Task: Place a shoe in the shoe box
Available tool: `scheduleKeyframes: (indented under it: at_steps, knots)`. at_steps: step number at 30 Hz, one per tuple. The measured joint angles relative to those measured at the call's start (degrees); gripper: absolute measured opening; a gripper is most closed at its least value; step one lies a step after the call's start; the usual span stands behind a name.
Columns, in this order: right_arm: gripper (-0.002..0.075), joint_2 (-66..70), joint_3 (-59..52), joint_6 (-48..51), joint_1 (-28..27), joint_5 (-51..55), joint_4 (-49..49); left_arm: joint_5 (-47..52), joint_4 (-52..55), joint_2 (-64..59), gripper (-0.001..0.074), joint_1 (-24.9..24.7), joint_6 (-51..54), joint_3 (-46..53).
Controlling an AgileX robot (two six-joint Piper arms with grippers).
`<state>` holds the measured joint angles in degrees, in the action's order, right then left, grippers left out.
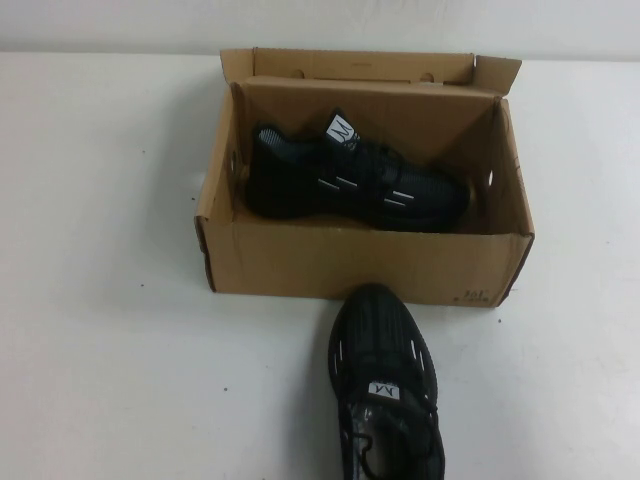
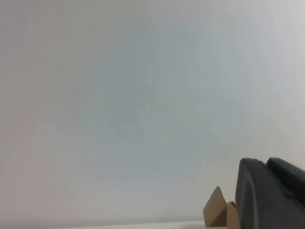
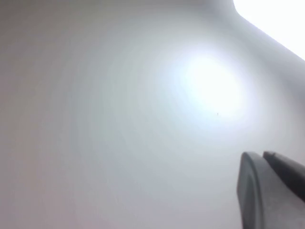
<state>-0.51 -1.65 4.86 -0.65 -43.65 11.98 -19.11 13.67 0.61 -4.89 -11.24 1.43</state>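
A: Two black sneakers show in the high view. One shoe (image 1: 355, 177) lies on its side inside the shoe box (image 1: 360, 262), in the upper middle of the frame, its white tongue label turned up toward the back wall. The second sneaker (image 1: 385, 385) sits on the counter (image 1: 110, 350) at the lower middle, its toe just beside the box's front wall; whether it touches I cannot tell.

B: And the lid?

A: The flap stands open at the back, along the top edge of the box. A bit of dark print sits at the front wall's lower right corner.

B: Neither arm appears in that view. What do the wrist cameras give?

A: The left wrist view shows the left gripper (image 2: 269, 195) as a dark shape at the lower right of the frame, jaws closed and empty, against a pale blank wall. A brown cardboard corner of the box peeks up just beside it at the bottom edge.

B: The right one?

A: The right gripper (image 3: 269, 191) also sits at the lower right, jaws closed with nothing between them. Behind it is only a pale surface with a bright glare patch; no box or shoe shows there.
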Motion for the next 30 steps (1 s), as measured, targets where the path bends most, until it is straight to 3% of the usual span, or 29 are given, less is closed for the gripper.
scheduleKeyframes:
  at_steps: [9,18,21,25,30]
  knots:
    - [-0.0017,-0.36,0.0,-3.81,0.0,-4.16,0.05,-3.14,0.09,0.0,0.0,0.0,-0.25,0.0]
    - [-0.0017,-0.36,0.14,-9.91,0.0,-19.14,-2.33,-24.78,0.13,0.03,0.0,0.0,-4.61,0.0]
    - [-0.0017,-0.36,3.32,-13.16,0.0,-19.69,-4.08,-30.55,0.24,0.24,0.0,0.0,-6.24,-0.11]
    - [-0.0017,-0.39,11.49,-20.48,0.0,-14.55,-6.22,-30.07,0.35,0.24,0.0,0.0,-8.27,-4.25]
    - [-0.0017,-0.49,26.44,-32.1,0.0,4.99,-7.38,-23.37,0.35,0.24,0.0,0.0,-8.87,-14.81]
